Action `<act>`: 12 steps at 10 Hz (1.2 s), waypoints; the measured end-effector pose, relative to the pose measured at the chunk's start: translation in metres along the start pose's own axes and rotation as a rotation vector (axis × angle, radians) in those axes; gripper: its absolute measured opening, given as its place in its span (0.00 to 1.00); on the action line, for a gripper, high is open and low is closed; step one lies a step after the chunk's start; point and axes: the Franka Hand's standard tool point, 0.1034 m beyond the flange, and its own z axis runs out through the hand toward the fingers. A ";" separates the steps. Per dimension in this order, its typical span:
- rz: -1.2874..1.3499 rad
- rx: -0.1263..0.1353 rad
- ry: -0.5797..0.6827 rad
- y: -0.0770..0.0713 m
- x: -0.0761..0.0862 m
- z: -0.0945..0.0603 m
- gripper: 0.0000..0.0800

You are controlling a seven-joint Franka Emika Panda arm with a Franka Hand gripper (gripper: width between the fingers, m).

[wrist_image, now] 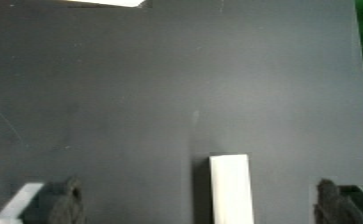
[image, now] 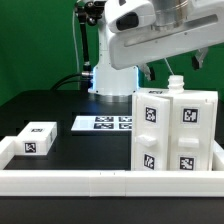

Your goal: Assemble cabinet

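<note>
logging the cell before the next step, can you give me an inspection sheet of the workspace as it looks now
surface: black table, with a low white rail along its near edge and the exterior view's left edge
job's things: cabinet stands upright at the exterior view's right, tagged faces showing; small tagged block lies apart at the exterior view's left
clutter: nothing seen; only the marker board lies flat mid-table
grippers: gripper open, fingers wide apart, gripping nothing, above the table beyond the cabinet
cables: dark cable runs behind the arm's base
surroundings: green backdrop behind the table
</note>
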 end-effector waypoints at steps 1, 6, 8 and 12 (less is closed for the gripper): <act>0.005 0.000 -0.001 0.001 -0.001 0.000 0.81; 0.092 0.018 0.073 0.038 -0.036 0.008 0.81; 0.090 0.017 0.071 0.038 -0.036 0.008 0.81; 0.134 0.004 0.104 0.092 -0.061 0.030 0.81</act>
